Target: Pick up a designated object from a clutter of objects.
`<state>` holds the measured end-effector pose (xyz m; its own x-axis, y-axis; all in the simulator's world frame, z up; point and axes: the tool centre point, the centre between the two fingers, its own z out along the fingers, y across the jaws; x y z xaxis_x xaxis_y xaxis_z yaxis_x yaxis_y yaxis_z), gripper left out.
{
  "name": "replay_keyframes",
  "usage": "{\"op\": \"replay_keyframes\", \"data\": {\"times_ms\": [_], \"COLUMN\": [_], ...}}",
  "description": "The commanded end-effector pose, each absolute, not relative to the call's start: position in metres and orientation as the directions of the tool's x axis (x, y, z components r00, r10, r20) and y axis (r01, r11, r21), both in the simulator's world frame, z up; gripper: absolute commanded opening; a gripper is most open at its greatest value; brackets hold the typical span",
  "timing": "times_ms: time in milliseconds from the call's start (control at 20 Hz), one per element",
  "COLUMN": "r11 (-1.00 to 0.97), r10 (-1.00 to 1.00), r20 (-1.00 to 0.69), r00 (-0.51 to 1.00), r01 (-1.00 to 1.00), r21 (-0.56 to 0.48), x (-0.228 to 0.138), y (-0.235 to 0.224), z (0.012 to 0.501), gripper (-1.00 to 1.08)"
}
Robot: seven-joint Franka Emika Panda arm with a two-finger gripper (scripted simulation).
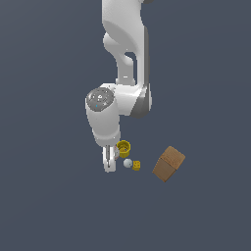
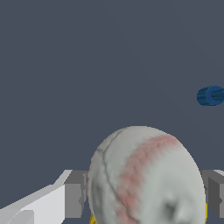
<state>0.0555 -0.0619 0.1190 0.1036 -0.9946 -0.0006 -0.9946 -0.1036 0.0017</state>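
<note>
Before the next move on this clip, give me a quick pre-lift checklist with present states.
1. Baseball sits between the finger pads: ok, per the wrist view.
2. Gripper shut on the baseball: cannot tell; contact at the pads is not visible.
3. Right ball chosen: ok, red stitching shows; the small white ball lies apart.
4. Yellow cup out of the way: cannot tell, it is very close to the fingers.
5. Cardboard box and yellow cube away from the gripper: ok.

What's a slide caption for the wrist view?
Baseball sits between the tool's fingers, a small blue piece beyond.
</note>
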Motion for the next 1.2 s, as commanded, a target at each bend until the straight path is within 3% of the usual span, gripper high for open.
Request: {"op": "replay_keyframes", "data": {"times_ms": [0, 1150], "r11": [-0.104, -0.103], "r10": [-0.995, -0.995], "r20": [0.000, 0.002], "r00": [0.104, 0.103], "r01": [-0.995, -0.995], "r21": [-0.001, 0.000], "x": [0.055, 0.047], "y": [-0.045, 0.117], "z": [0.144, 0.369], "gripper": [-1.00, -1.00]}}
